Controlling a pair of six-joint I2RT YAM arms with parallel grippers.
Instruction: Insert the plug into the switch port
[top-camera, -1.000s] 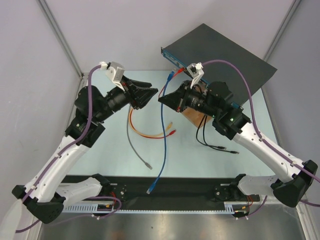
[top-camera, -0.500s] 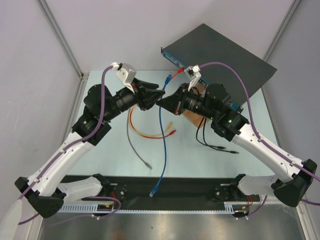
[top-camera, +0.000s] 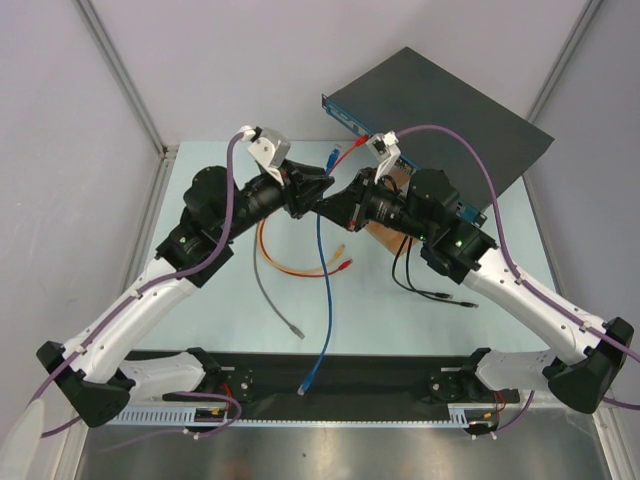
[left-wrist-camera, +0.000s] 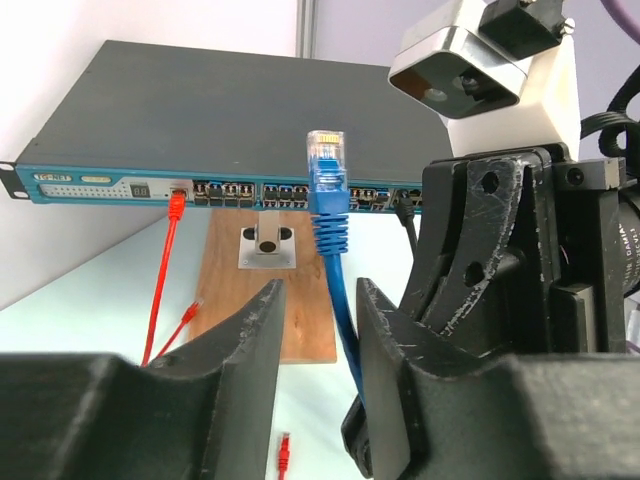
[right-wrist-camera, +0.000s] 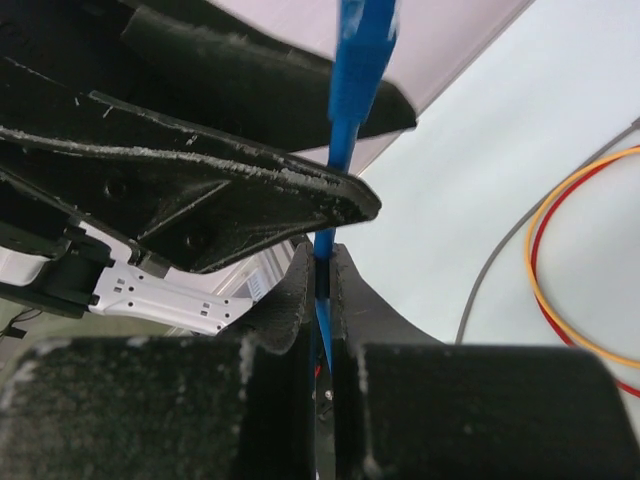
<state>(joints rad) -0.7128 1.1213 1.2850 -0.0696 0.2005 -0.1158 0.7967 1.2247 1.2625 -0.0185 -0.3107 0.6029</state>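
Observation:
The switch (top-camera: 440, 105) is a flat black box at the back right with its blue face (left-wrist-camera: 200, 188) turned towards the arms. The blue cable (top-camera: 322, 290) ends in a blue plug (left-wrist-camera: 325, 150) that points up in front of that face, apart from the ports. My right gripper (right-wrist-camera: 322, 262) is shut on the blue cable below the plug. My left gripper (left-wrist-camera: 320, 305) is open, its fingers (left-wrist-camera: 250, 340) either side of the cable just above the right gripper (top-camera: 330, 203), with the cable close to its right finger. In the top view the left gripper (top-camera: 312, 190) meets the right one tip to tip.
A red cable (left-wrist-camera: 165, 260) is plugged into the switch's left end. A brown wooden board (left-wrist-camera: 262, 290) with a metal bracket lies in front of the switch. Red and orange cable loops (top-camera: 290, 268), a grey cable (top-camera: 272, 300) and a black cable (top-camera: 425, 288) lie on the table.
My left arm has swung right towards the right gripper, and its open fingers now straddle the blue cable. The right gripper has kept its hold on the cable, shifting slightly.

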